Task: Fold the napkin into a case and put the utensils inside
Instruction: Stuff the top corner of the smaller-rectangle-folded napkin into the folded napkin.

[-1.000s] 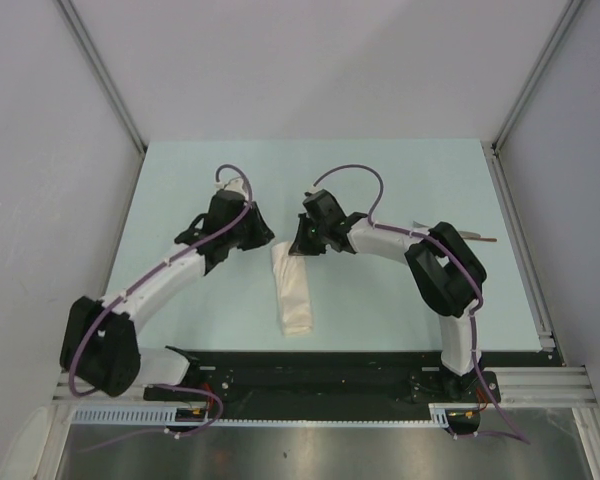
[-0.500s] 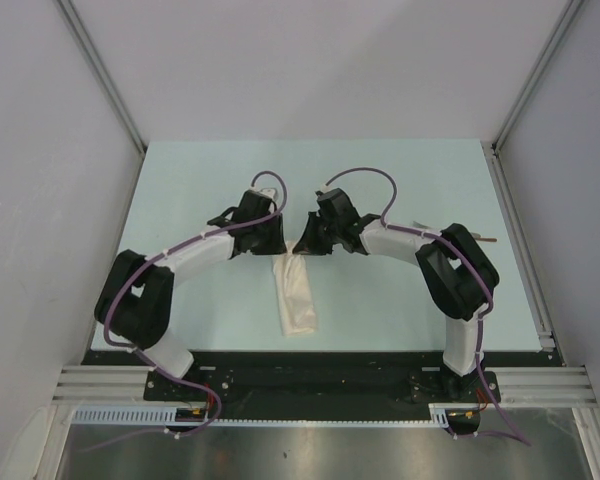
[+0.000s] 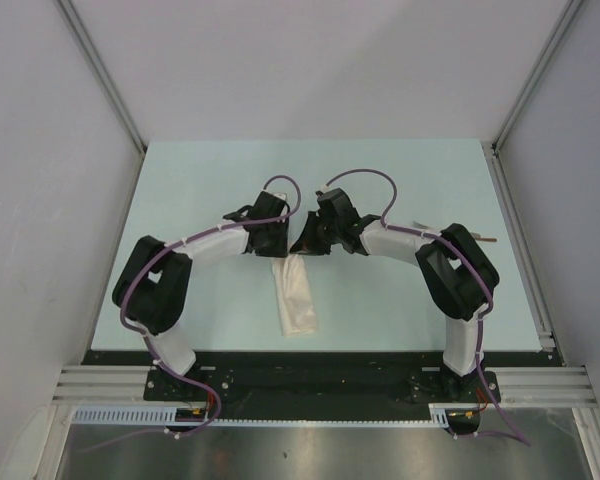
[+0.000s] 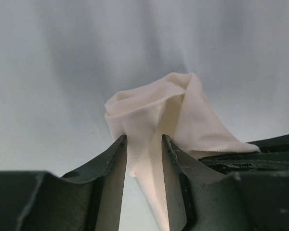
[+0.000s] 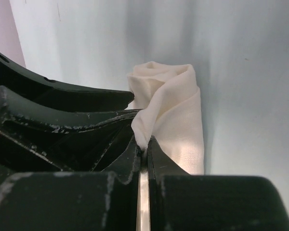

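The napkin [image 3: 296,298] lies as a long narrow case in the middle of the table, its far end lifted. My right gripper [image 3: 302,248] [image 5: 143,145] is shut on a raised fold of that far end. Close on its left, my left gripper [image 3: 280,244] [image 4: 143,144] stands open, straddling a hanging fold of the napkin [image 4: 159,113] without pinching it. One left finger [image 4: 114,166] has a gap beside it. Of the utensils, only a thin spoon handle [image 3: 488,239] shows at the right, behind the right arm.
The pale green table top [image 3: 200,180] is ringed by grey walls. A metal rail [image 3: 520,240] runs along its right edge and a black base plate [image 3: 310,375] along the near edge. In the right wrist view the left gripper's black fingers [image 5: 62,108] fill the left side.
My left arm has come down until its gripper sits at the napkin's far end beside the right gripper, and its jaws have parted a little. The right gripper has held its grip.
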{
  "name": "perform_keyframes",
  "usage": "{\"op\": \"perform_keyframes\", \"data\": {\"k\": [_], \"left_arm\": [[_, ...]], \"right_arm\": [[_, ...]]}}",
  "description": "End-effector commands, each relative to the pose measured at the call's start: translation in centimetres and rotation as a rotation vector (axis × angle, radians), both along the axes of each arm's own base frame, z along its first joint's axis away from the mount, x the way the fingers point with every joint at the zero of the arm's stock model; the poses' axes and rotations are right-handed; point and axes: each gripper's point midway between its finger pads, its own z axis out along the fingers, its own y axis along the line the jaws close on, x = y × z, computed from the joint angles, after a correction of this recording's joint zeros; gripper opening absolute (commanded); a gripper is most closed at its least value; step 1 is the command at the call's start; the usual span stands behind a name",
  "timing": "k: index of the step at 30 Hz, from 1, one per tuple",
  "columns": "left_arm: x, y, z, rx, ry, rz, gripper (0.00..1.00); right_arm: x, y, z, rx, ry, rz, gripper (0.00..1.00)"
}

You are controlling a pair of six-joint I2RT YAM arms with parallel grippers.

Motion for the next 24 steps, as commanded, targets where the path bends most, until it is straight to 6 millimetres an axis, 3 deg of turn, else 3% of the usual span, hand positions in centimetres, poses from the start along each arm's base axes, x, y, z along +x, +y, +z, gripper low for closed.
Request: {"op": "perform_keyframes", "data": {"k": [1, 4, 7, 8, 10, 16, 19, 20, 24], "left_arm": [[1.3, 0.0, 0.8, 0.033, -0.036, 0.003, 0.38], [1.6, -0.5, 0.8, 0.017, -0.036, -0.007, 0.33], [1.5, -0.7, 0.9, 0.010, -0.030, -0.012, 0.21], [1.6, -0.8, 1.2, 0.001, -0.039, -0.013, 0.13], [1.6, -1.1, 2.2, -0.025, -0.060, -0.020, 0.08], [1.6, -1.6, 4.6, -0.093, -0.101, -0.045, 0.00], [1.1, -2.2, 4.8, -0.151, -0.072, -0.062, 0.00], [1.1, -2.3, 5.0, -0.161, -0.077, -0.065, 0.00], [0.6, -2.3, 4.6, -0.182, -0.063, -0.068, 0.00]], "right_arm": [[0.1, 1.0, 1.2, 0.053, -0.014, 0.009, 0.00], [0.0, 1.1, 1.1, 0.057, -0.002, 0.005, 0.00], [0.0, 1.2, 0.9, 0.056, 0.008, -0.003, 0.00], [0.0, 1.2, 0.9, 0.057, 0.010, -0.005, 0.00], [-0.2, 1.3, 0.5, 0.052, 0.031, -0.010, 0.00], [-0.7, 2.0, -0.1, 0.065, 0.097, -0.040, 0.00], [-1.0, 2.4, -1.4, 0.077, 0.157, -0.060, 0.00], [-0.3, 3.1, -0.6, 0.129, 0.131, -0.061, 0.00], [0.6, 3.8, -1.0, 0.206, 0.159, -0.107, 0.00]]}}
